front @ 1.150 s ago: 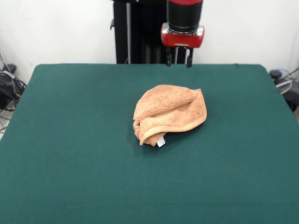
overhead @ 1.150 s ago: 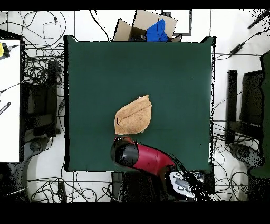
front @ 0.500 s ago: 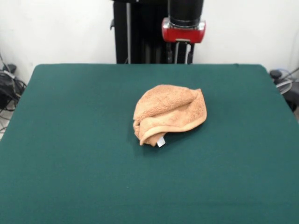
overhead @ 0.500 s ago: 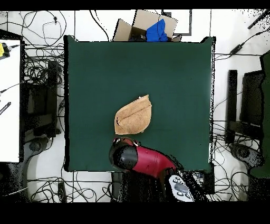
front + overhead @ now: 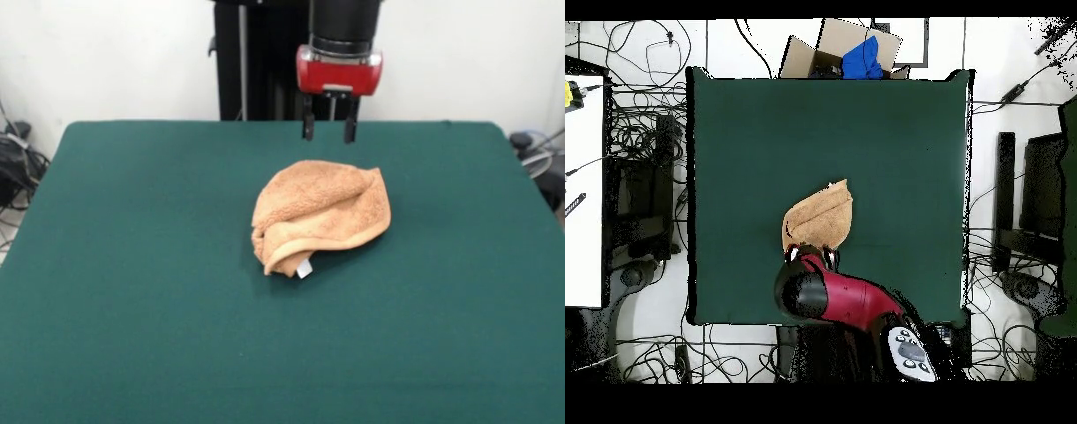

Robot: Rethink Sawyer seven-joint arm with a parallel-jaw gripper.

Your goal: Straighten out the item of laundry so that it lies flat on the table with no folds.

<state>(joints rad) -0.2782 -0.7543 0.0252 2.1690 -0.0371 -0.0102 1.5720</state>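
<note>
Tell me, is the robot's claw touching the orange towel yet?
Apart. In the front view, the open gripper hangs above the table, and a strip of green cloth shows between its tips and the crumpled towel.

The tabletop [image 5: 132,309] is a large rectangle covered in dark green cloth, smooth and even across its whole spread. One thing lies directly on it: a light-orange terry towel [image 5: 322,215], bunched into a rounded heap near the middle, slightly toward the robot's side. Its layers fold over one another, with a rolled edge along the near left of the heap in the front view and a tiny white tag [image 5: 305,268] poking out at the bottom, touching the green cloth.
</note>
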